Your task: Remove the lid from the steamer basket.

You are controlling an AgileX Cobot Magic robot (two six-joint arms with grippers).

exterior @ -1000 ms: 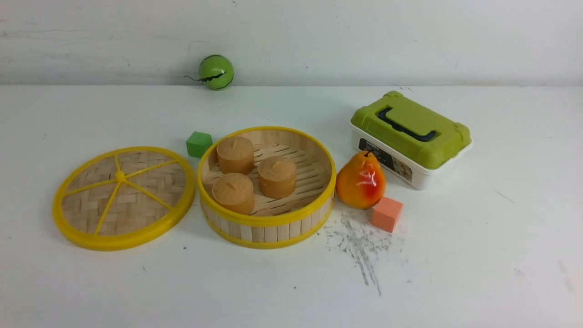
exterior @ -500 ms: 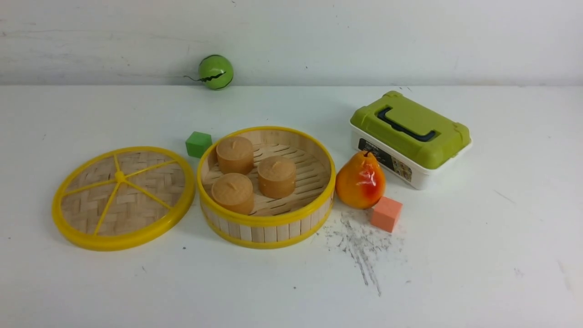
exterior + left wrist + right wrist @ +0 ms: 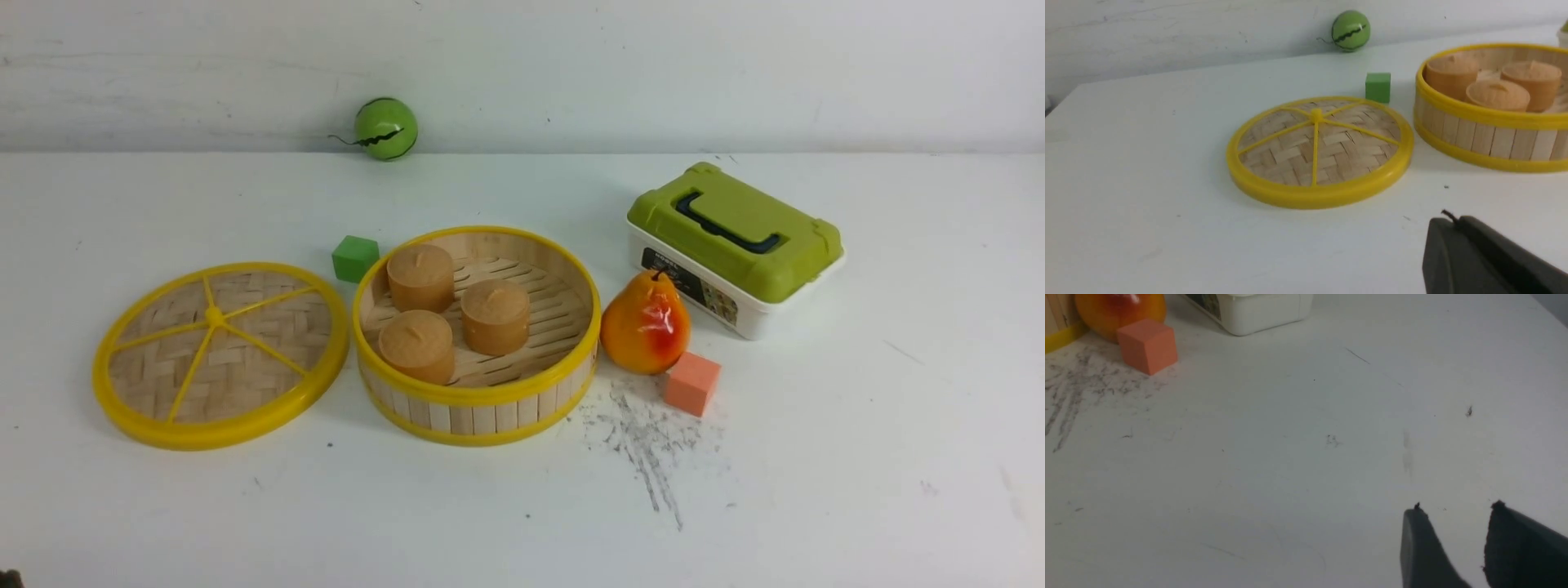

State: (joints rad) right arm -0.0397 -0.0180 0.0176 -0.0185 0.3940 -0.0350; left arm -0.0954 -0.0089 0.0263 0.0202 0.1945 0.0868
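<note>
Nothing on the white table (image 3: 816,457) has shifted since the earlier frames: the steamer basket (image 3: 478,412) sits uncovered at centre, and the lid (image 3: 219,353) lies flat just to its left. The left gripper (image 3: 1447,217) is closed and empty on the lid's near side. The right gripper (image 3: 1457,508) stands parted, holding nothing, above the table.

The steamer basket (image 3: 1474,134) runs off the left wrist view's edge.
</note>
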